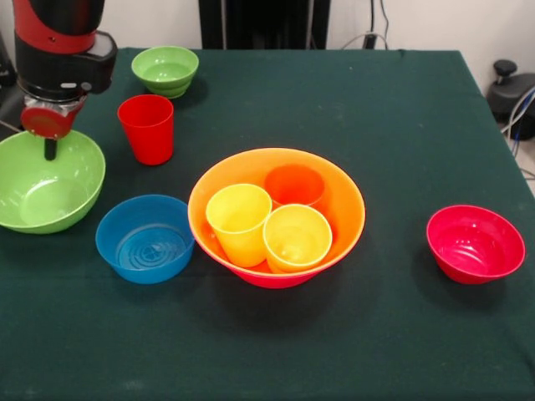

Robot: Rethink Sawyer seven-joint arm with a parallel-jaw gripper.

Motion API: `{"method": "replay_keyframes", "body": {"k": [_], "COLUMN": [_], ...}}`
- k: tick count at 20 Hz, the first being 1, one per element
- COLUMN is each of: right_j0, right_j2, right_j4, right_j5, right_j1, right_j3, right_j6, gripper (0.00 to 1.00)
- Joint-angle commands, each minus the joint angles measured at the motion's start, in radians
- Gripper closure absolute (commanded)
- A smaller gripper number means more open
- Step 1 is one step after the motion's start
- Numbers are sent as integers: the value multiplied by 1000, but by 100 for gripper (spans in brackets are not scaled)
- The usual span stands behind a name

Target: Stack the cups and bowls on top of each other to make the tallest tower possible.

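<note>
Inside the orange bowl (343,200), three cups (238,221) lean mouths-up, tilted.

We see a dark green worktop (401,109) carrying a large green bowl (46,182), small green bowl (165,70), red cup (147,128), blue bowl (145,238), central orange bowl (343,209) and right-hand red bowl (475,244).

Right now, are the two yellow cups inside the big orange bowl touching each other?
Touching. The front view shows the left yellow cup pressed against the right yellow cup inside the orange bowl, no gap between them.
</note>
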Motion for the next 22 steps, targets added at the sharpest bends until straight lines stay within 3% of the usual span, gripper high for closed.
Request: {"method": "replay_keyframes", "body": {"k": [1,9,22], "right_j0": [-5,19,82], "right_j2": [115,96,74], "right_j4": [4,9,21], "right_j5": [1,28,226], "right_j1": [66,25,-181], "right_j3": [-31,-19,72], "right_j6": [20,32,25], "gripper": [100,100,100]}}
